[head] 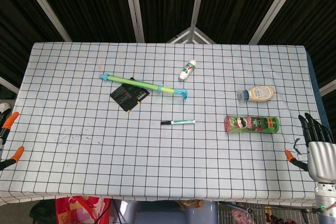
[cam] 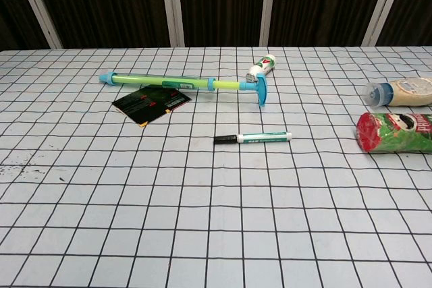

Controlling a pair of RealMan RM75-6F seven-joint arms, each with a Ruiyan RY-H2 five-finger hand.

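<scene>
Six things lie on a checked tablecloth (head: 79,171): one crisp can (head: 252,124) in red and green lying on its side near the right edge, one sauce bottle (head: 258,94) just behind it, one marker (head: 177,122), one long green water squirter (head: 142,84), one dark card (head: 129,95) and one small white tube (head: 187,70). No writing is readable except the Pringles name on the can. The right hand (head: 318,148), fingers spread and holding nothing, hovers near the can. Only part of the left hand (head: 8,140) shows; it is held open above the table.

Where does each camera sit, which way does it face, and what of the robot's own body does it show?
Head view: high over the near edge, looking down on the table; right hand at the right edge, orange-tipped fingers of the left hand at the left.
Chest view: low at the near edge, looking across the cloth toward the dark wall; no body parts show.
Shared: marker, can, water gun.
</scene>
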